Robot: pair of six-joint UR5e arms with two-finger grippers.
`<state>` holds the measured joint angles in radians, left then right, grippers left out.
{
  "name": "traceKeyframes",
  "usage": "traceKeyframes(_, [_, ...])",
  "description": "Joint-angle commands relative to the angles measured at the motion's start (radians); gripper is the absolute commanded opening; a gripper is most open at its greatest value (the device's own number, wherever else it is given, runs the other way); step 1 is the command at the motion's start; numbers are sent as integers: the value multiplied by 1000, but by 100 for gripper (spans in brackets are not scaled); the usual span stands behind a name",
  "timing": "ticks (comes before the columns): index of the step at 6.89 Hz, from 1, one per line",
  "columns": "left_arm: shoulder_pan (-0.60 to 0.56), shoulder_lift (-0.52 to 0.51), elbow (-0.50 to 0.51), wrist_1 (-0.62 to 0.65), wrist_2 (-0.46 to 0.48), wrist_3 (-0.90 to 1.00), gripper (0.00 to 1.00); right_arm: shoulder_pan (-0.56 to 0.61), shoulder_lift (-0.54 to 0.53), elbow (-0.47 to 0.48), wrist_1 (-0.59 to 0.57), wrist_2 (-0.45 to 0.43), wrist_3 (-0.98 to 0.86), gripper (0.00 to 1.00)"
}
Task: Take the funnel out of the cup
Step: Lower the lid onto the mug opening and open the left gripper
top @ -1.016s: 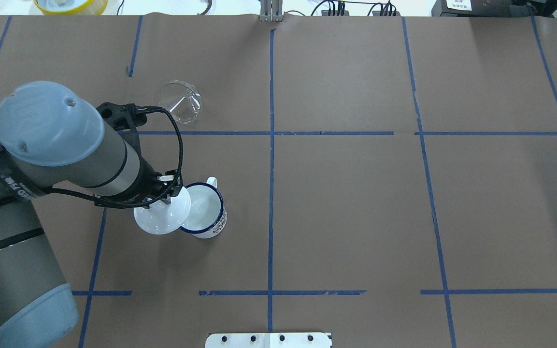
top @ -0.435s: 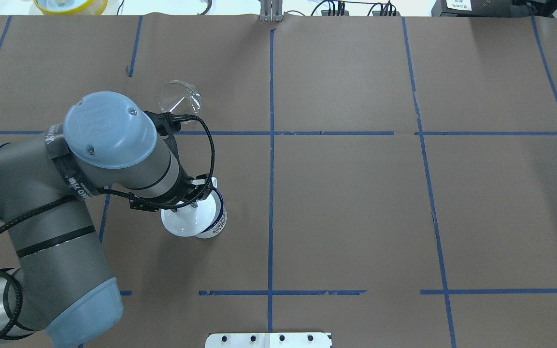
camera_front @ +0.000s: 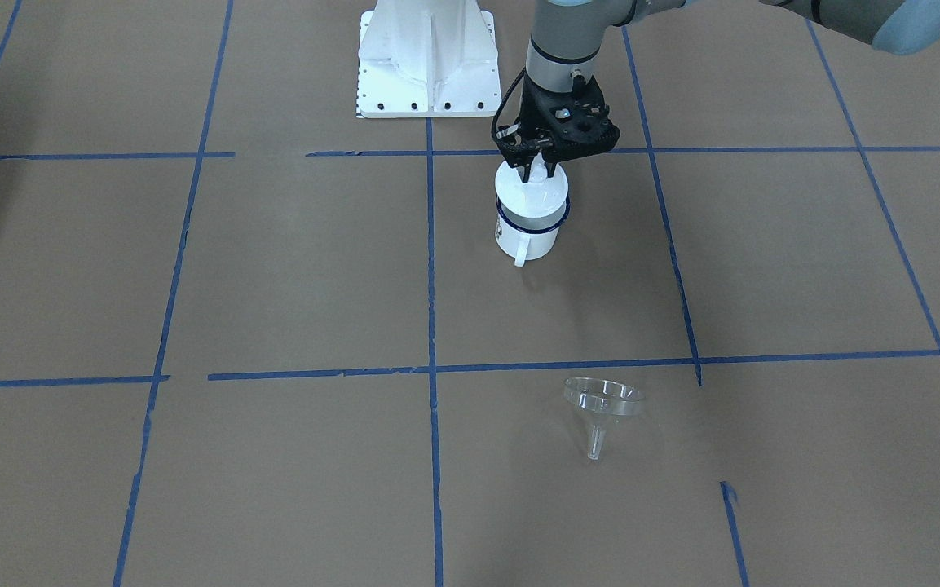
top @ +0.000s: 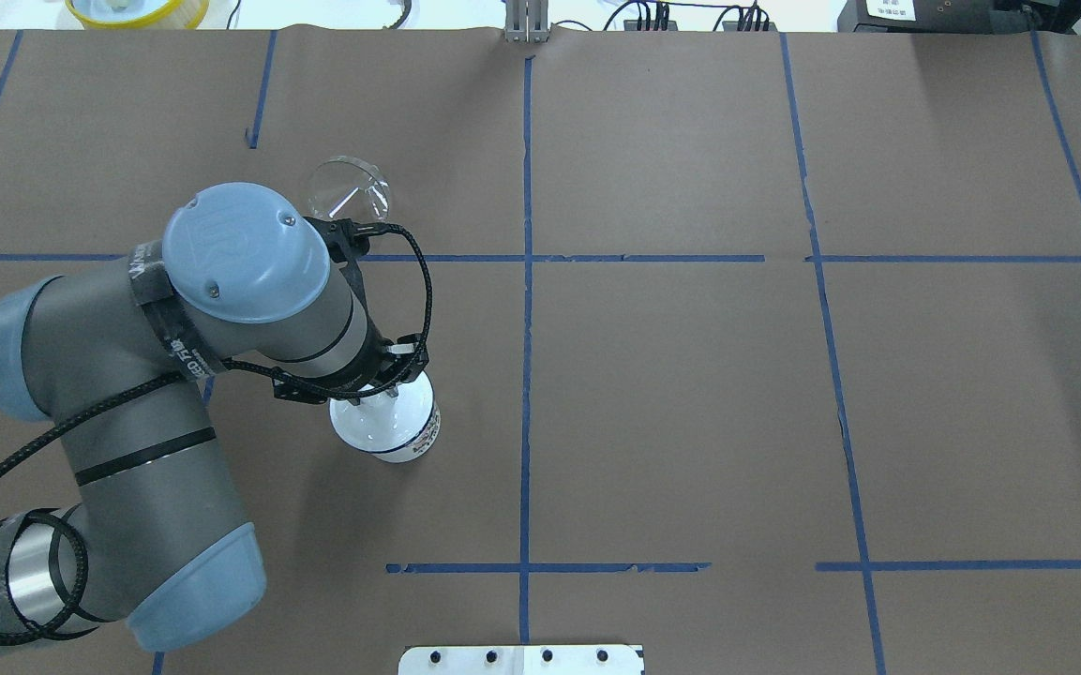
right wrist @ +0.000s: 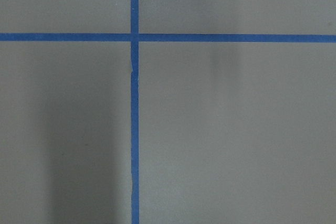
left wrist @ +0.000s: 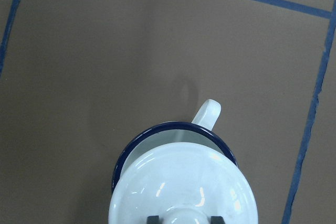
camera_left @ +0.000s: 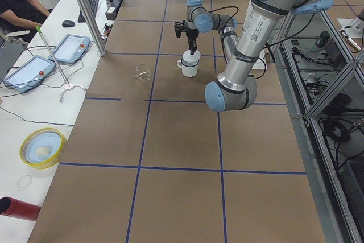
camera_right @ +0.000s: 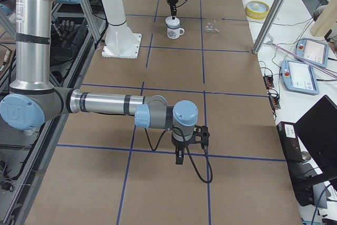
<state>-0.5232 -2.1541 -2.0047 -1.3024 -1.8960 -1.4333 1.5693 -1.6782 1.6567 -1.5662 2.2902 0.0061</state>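
The left fingers clench the knob of a white lid, held directly beneath them over the cup. The funnel lies on the bench, well apart from them. Whether the right fingers are clenched, I cannot tell.

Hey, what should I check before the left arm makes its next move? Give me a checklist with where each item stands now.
1. Funnel out of cup: ok. The funnel rests on the table, apart from the cup.
2. Cup upright: ok.
3. Left end effector shut on the lid, at its knob: ok.
4. Lid fully seated on cup: cannot tell. Some blue rim shows on the handle side.
5. Right end effector away from cup: ok. Open or shut: cannot tell.
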Motion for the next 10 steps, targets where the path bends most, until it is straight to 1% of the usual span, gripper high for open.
traceKeyframes(1, [0,3,4,-5,0,2,0,0,0,0,0,0,0,100])
traceKeyframes(4, [0,5,6,-5,0,2,0,0,0,0,0,0,0,100])
traceKeyframes(8, [0,5,37,-44,0,2,0,0,0,0,0,0,0,100])
traceKeyframes(10, [0,8,37,-46,0,2,0,0,0,0,0,0,0,100])
